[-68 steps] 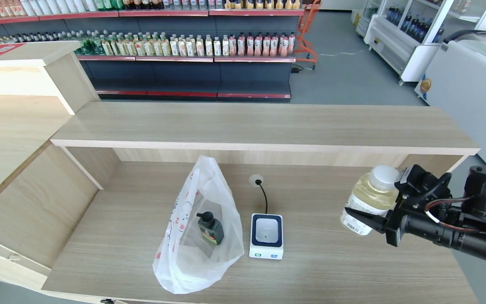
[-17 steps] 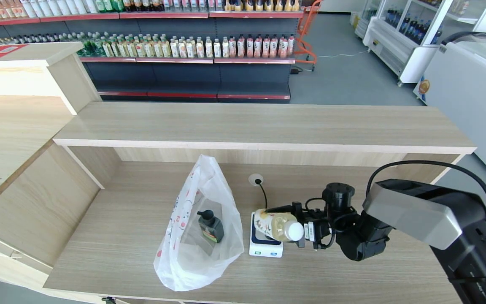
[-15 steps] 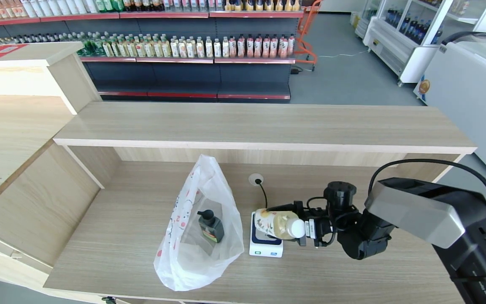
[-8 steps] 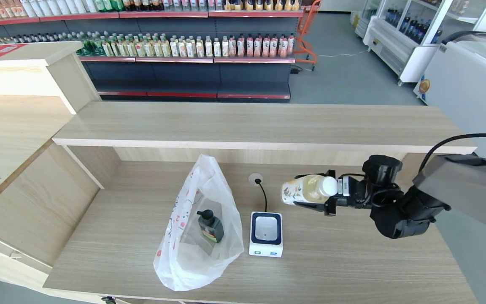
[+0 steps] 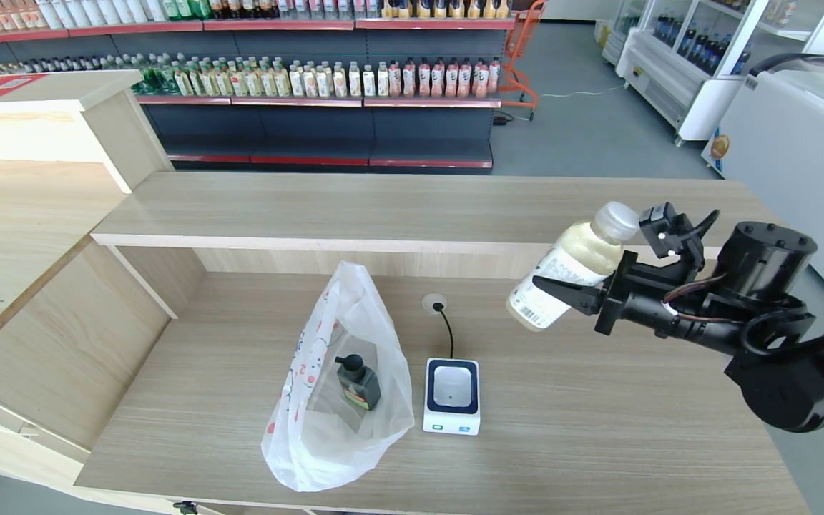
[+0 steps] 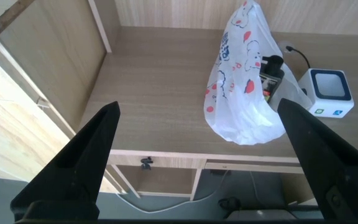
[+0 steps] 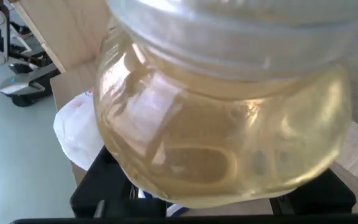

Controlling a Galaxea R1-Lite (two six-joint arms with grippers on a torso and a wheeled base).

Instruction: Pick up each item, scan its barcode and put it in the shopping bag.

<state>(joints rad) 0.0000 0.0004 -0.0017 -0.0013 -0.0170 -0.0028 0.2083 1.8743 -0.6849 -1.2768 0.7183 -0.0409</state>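
Bottle (image 5: 575, 252) clamped tilted in right gripper (image 5: 551, 285), cap up, barcode end low; we judge held high to clear scanner (image 5: 452, 398) toward shopping bag (image 5: 290, 436) left-below gripper

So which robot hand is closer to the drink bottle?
Right. The right end effector grips the bottle, holding it in the air above the counter. The left end effector hangs open out by the counter's front edge, facing the shopping bag, apart from the bottle.
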